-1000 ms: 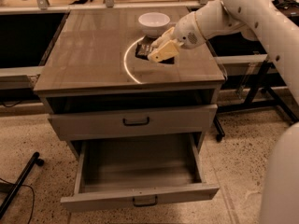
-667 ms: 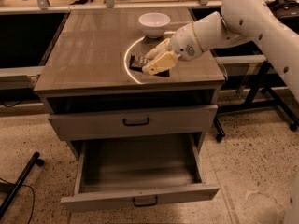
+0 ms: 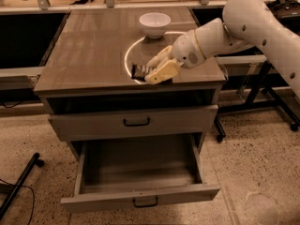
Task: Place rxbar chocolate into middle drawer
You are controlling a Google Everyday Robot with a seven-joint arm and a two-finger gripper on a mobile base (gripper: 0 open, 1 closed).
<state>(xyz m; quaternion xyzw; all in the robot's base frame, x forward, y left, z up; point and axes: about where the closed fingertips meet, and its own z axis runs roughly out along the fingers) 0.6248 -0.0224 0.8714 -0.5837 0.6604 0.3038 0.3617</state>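
Observation:
The rxbar chocolate (image 3: 138,71) is a small dark wrapped bar held in my gripper (image 3: 153,73), whose pale fingers are shut on its right end. The bar hangs just over the front edge of the cabinet top (image 3: 89,50), right of centre. The middle drawer (image 3: 140,197) is the lower handled front; it is pulled wide open below and its inside shows nothing in it. The bar is above the drawer's opening and slightly behind it.
A white bowl (image 3: 154,23) stands at the back of the cabinet top. The upper drawer front (image 3: 136,122) is closed. A dark stand leg (image 3: 23,184) lies on the floor at left, and table legs (image 3: 276,102) stand at right.
My gripper has carried the bar from the middle of the cabinet top forward and slightly left to the front edge.

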